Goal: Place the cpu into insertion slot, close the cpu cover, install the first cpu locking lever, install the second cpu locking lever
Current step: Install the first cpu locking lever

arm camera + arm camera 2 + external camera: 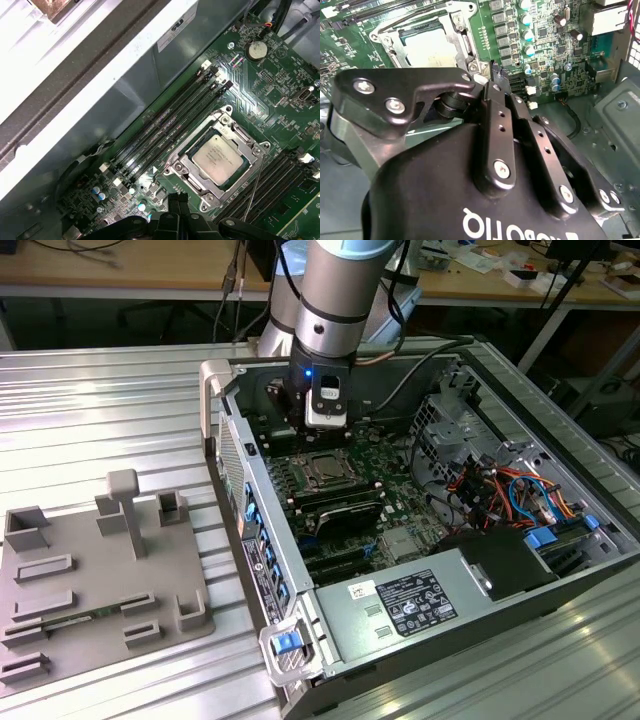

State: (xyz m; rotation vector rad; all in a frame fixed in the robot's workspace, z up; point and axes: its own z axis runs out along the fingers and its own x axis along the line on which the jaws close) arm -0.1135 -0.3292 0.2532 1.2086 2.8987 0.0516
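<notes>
The chip (217,159) is a small flat square with a silver-grey top and some tiny print on it. It lies flat in its slot (237,175) on the green board (280,95), inside the open computer box (272,540). The cover (187,175), a shiny metal frame with a square hole in the middle, is down over the chip. The chip's top shows through the hole. A thin metal lever (256,185) runs by one side of the cover. I cannot tell if it is hooked down. Long black slots (165,132) lie just beside the cover.

The claw (172,212) hangs near one corner of the cover and does not touch the chip. Its two black fingers (495,107) are together and hold nothing.

In the exterior view the arm (335,300) reaches down into the box, close by the chip. A grey tray (100,585) lies on the ribbed metal table (100,410), to the exterior view's left of the box.
</notes>
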